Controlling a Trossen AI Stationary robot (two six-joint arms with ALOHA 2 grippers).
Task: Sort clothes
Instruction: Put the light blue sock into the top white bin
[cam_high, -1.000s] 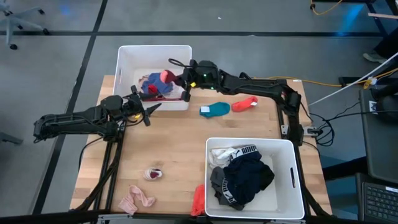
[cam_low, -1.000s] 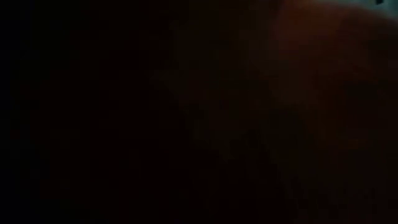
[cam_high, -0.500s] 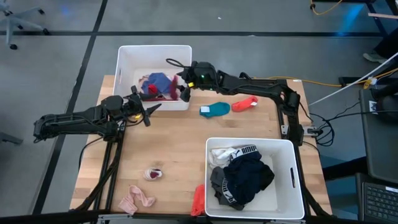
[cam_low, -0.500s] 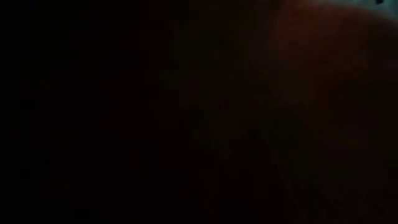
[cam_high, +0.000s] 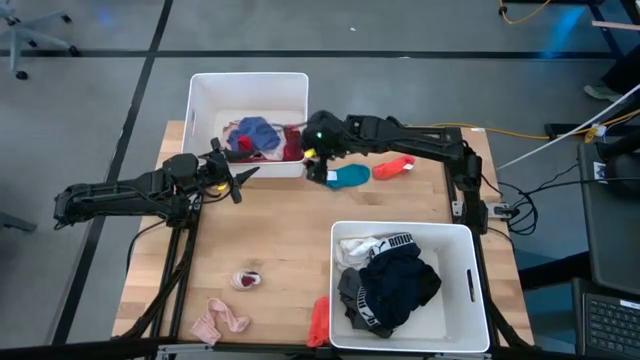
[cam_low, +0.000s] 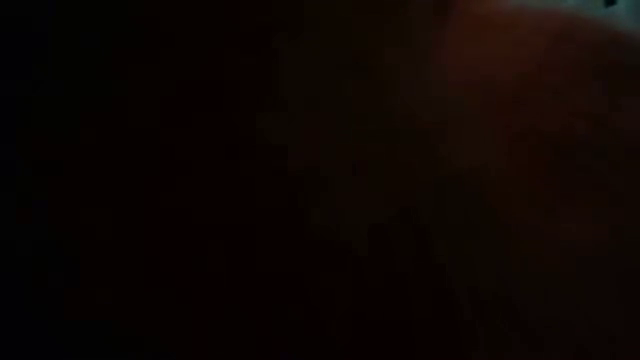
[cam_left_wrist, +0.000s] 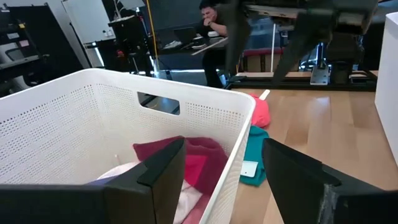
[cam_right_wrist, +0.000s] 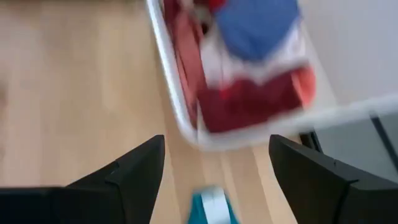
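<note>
The desk (cam_high: 280, 230) is pale wood. Both bins are white: the far bin (cam_high: 205, 100) holds blue, red and maroon clothes (cam_high: 262, 138), the near bin (cam_high: 470, 300) black, grey and white ones. Loose on the desk lie a teal sock (cam_high: 350, 177), a red sock (cam_high: 394, 167), an orange-red garment, a pink sock (cam_high: 220, 321) and a maroon-and-pink piece (cam_high: 246, 279).

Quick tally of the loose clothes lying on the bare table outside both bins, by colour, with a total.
Teal: 1, the teal sock
Red or orange-red: 2, the red sock and the orange-red garment
Pink: 2, the pink garment and the small pink-and-maroon piece
Total: 5
</note>
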